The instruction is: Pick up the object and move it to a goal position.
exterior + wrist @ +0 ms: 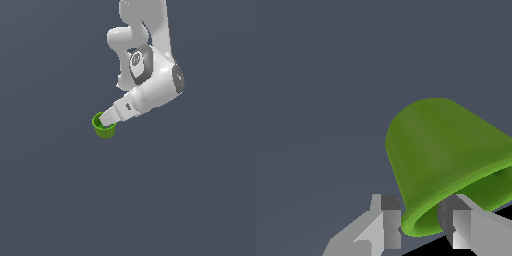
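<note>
Exterior view. Plain, flat, dark slate-grey bench [60, 200] fills the whole frame; uniform colour, no edge, wall or other room feature visible. White Franka arm [150, 75] enters from 12 o'clock, and its wrist link slants down toward 8 o'clock. Small bright green tapered cup with a thicker rim [104, 127] sits just left of frame centre, at roughly 10 o'clock from the middle. The tip of the pincer [107, 120] meets the cup's rim on its 1 o'clock side; the cup's open mouth faces upward toward the arm. Whether the cup rests on the bench or is lifted off it cannot be told here.

Wrist view. Same featureless slate-grey bench [316, 75] behind most of the view, with a black area at the bottom right. The green cup [446, 155] appears large, narrow closed end toward the bench, flared rim nearest the camera. Two grey fingers [387, 220] of the pincer [423, 225] stand on either side of the cup's rim wall: one on the outside, the other over the mouth. Both pads lie against the rim, so the pincer is pinching the cup's lip between them.
</note>
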You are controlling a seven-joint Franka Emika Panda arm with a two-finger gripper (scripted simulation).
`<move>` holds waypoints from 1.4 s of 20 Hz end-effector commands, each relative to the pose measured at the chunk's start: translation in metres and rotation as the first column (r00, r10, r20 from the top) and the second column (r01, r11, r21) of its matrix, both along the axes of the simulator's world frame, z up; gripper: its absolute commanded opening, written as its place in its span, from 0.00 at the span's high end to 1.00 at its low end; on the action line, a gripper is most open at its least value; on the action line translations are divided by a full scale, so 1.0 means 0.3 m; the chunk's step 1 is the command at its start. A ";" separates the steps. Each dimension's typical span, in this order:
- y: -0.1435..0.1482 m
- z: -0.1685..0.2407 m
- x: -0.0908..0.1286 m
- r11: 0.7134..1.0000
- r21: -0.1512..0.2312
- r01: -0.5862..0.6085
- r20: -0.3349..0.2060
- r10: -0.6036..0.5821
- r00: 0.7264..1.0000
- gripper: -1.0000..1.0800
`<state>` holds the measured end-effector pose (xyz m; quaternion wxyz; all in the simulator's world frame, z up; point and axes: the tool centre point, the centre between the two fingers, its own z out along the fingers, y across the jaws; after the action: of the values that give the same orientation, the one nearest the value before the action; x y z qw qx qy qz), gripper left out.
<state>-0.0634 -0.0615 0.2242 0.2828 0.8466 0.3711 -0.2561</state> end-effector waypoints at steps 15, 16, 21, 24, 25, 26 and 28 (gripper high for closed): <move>-0.117 0.551 -0.234 1.000 0.001 0.002 0.001 -0.002 1.000 1.00; -0.123 0.579 -0.245 1.000 0.001 0.002 0.001 -0.002 1.000 1.00; -0.146 0.699 -0.290 1.000 0.000 0.002 0.002 -0.002 1.000 1.00; -0.156 0.747 -0.306 1.000 -0.001 0.002 0.002 -0.002 1.000 1.00; -0.158 0.758 -0.310 1.000 -0.001 0.002 0.002 -0.002 1.000 1.00; -0.160 0.767 -0.313 1.000 -0.001 0.002 0.002 -0.002 1.000 1.00; -0.162 0.777 -0.315 1.000 -0.001 0.001 0.002 -0.001 1.000 1.00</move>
<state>-0.1570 -0.1094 0.4537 0.2832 0.8470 0.3700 -0.2559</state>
